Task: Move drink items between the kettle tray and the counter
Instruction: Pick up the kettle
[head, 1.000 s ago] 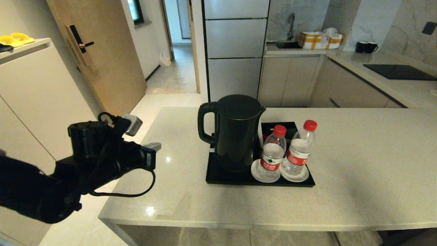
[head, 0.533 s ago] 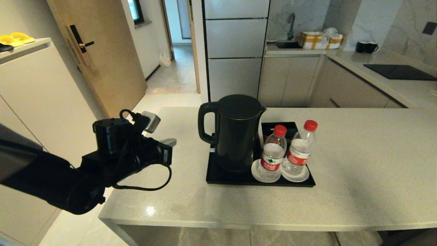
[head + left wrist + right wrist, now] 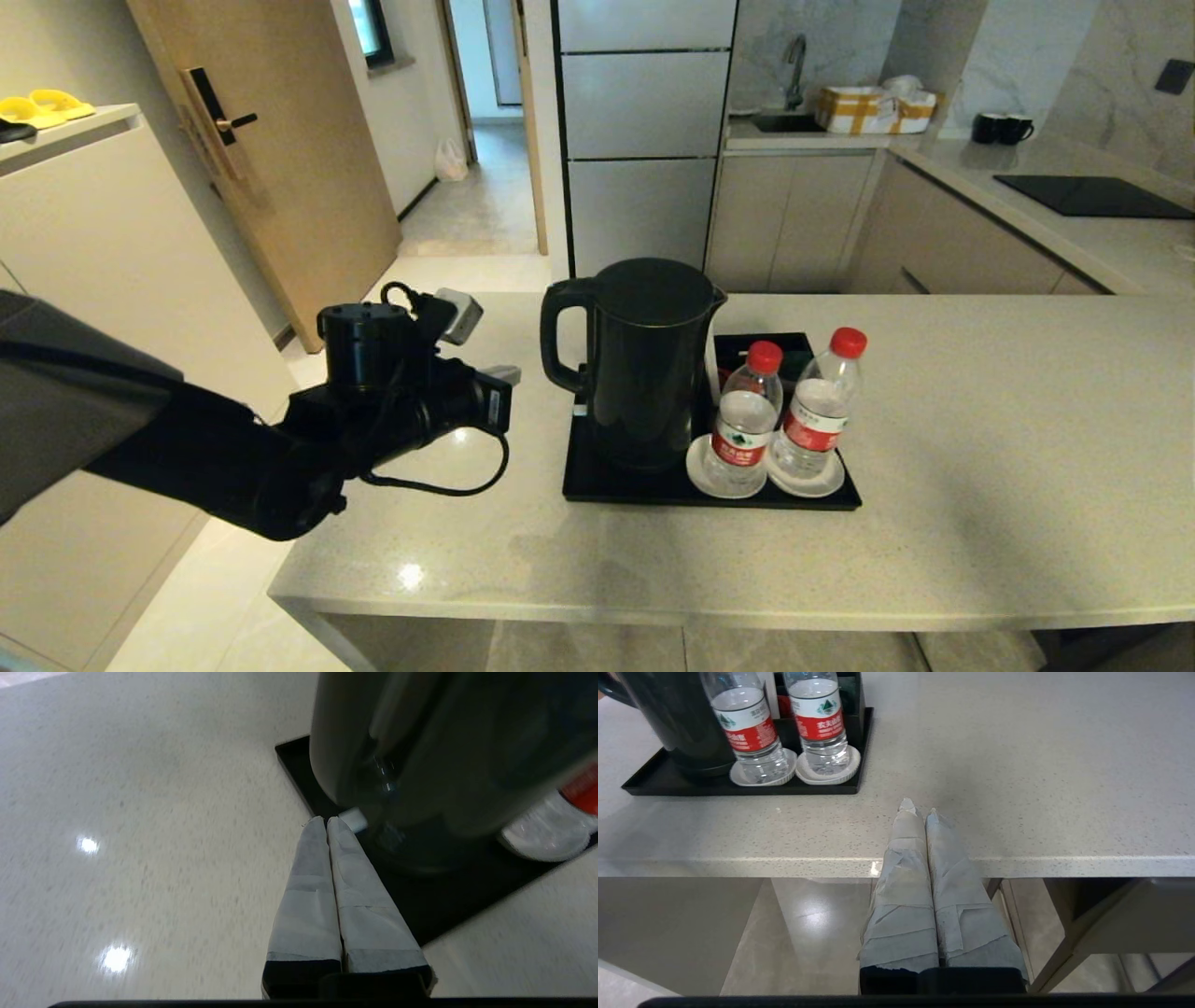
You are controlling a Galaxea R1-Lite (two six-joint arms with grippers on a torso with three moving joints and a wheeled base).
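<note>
Above the counter, off the kettle's handle side, the left gripper hangs with its two taped fingers pressed flat together, no gap between them and nothing held. Its tips point at the left side edge of the tray and stop just short of the kettle; in the left wrist view they sit level with the kettle's lower body, touching neither it nor the tray. Ahead of the tips the kettle stands upright on its round base on the tray, its loop handle facing this gripper. Beyond the kettle, two bottles stand upright side by side, each on a white saucer at the tray's front edge.

Over the counter's near edge, well apart from the tray, the right gripper is likewise shut tight and empty, its tips above the stone with the bottles farther ahead and off to one side.
</note>
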